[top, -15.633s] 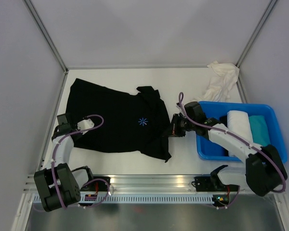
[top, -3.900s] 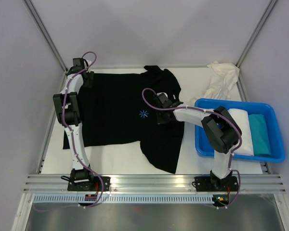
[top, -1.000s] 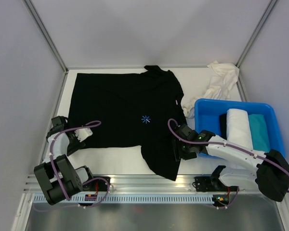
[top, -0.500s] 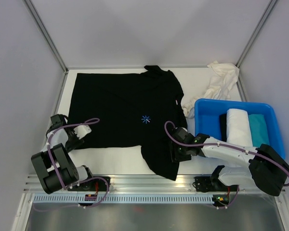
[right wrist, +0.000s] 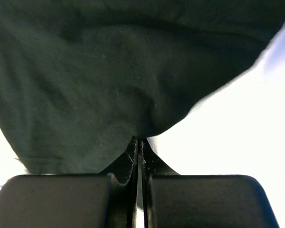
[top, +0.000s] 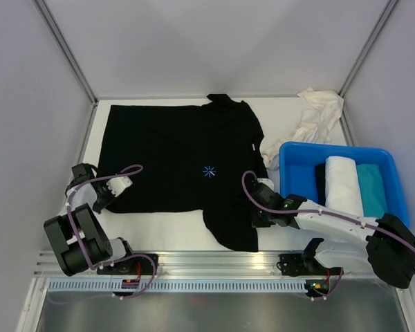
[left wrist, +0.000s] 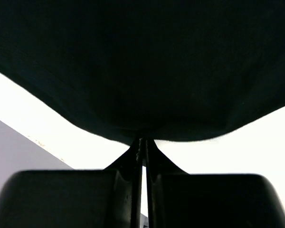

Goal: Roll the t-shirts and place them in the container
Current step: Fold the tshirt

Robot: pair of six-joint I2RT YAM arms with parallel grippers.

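1. From above, the black t-shirt (top: 180, 155) lay spread out flat on the surface (top: 166, 232). None of it was rolled yet. The left end effector (top: 102, 198) sat at its near left edge. The right end effector (top: 258, 218) sat at the edge of its near right flap. In the blue tub (top: 290, 149), a white rolled t-shirt (top: 342, 183) lay next to a teal t-shirt (top: 373, 187), so those two looked done. A cream-white t-shirt (top: 315, 114) lay in a crumpled heap behind the tub and looked like it was waiting its turn.
2. From the left wrist, the left end effector (left wrist: 141, 145) was clenched tight on the edge of the black t-shirt (left wrist: 142, 66). The cloth pulled into a little point where it was pinched.
3. From the right wrist, the right end effector (right wrist: 138, 142) was also clenched on the black t-shirt (right wrist: 99, 85), with a fold of cloth bunched at its tips. With both edges gripped, I think this roll was only about to begin. That left the black and cream-white ones to do.
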